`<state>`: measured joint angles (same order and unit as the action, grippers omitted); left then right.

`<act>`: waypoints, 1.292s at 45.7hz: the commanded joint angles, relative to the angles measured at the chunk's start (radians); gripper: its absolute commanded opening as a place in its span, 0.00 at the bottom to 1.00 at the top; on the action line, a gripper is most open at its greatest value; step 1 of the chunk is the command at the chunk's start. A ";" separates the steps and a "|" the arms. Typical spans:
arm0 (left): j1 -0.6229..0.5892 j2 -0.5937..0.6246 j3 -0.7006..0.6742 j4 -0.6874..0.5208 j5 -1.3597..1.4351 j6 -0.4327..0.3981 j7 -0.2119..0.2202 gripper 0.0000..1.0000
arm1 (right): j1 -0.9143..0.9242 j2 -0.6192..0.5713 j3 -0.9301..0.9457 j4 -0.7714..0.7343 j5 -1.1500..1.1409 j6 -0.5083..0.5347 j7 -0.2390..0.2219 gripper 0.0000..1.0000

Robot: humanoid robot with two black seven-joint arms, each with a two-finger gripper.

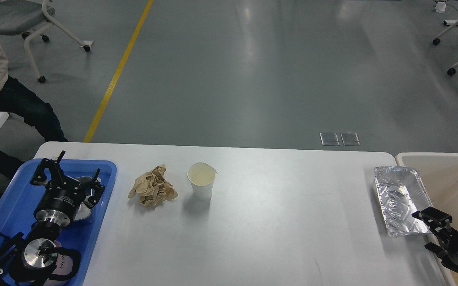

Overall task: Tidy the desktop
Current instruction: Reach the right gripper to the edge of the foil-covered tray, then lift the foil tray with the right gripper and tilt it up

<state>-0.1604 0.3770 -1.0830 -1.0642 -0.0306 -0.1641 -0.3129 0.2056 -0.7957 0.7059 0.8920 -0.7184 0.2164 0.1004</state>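
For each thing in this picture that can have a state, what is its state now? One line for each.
paper cup: upright, on the desktop
brown paper: crumpled, left of cup, apart
foil tray: open side up, at right edge
left gripper: open, over blue tray
right gripper: open, near foil tray
beige bin: open top
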 commanded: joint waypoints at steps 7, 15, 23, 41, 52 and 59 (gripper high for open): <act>0.002 0.000 0.000 0.000 0.000 0.000 0.000 0.96 | 0.015 0.046 -0.017 -0.111 0.062 0.000 0.001 1.00; 0.001 -0.001 0.000 -0.002 0.000 0.000 0.000 0.96 | 0.031 0.053 -0.019 -0.113 0.063 -0.003 0.001 1.00; 0.002 -0.001 0.003 0.000 0.000 0.000 0.000 0.96 | 0.034 0.058 -0.020 -0.114 0.054 -0.006 0.004 0.94; 0.001 0.005 0.018 -0.002 0.000 0.020 -0.002 0.96 | 0.081 0.072 -0.117 -0.142 0.039 -0.014 0.015 0.41; 0.002 0.002 0.020 -0.002 0.000 0.020 -0.002 0.96 | 0.098 0.089 -0.121 -0.169 0.039 -0.011 0.015 0.36; 0.004 0.006 0.020 -0.002 0.000 0.020 -0.002 0.96 | 0.110 0.108 -0.140 -0.205 0.037 -0.006 0.022 0.13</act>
<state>-0.1571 0.3794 -1.0632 -1.0661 -0.0307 -0.1442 -0.3145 0.3103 -0.7028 0.5816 0.7147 -0.6795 0.2073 0.1165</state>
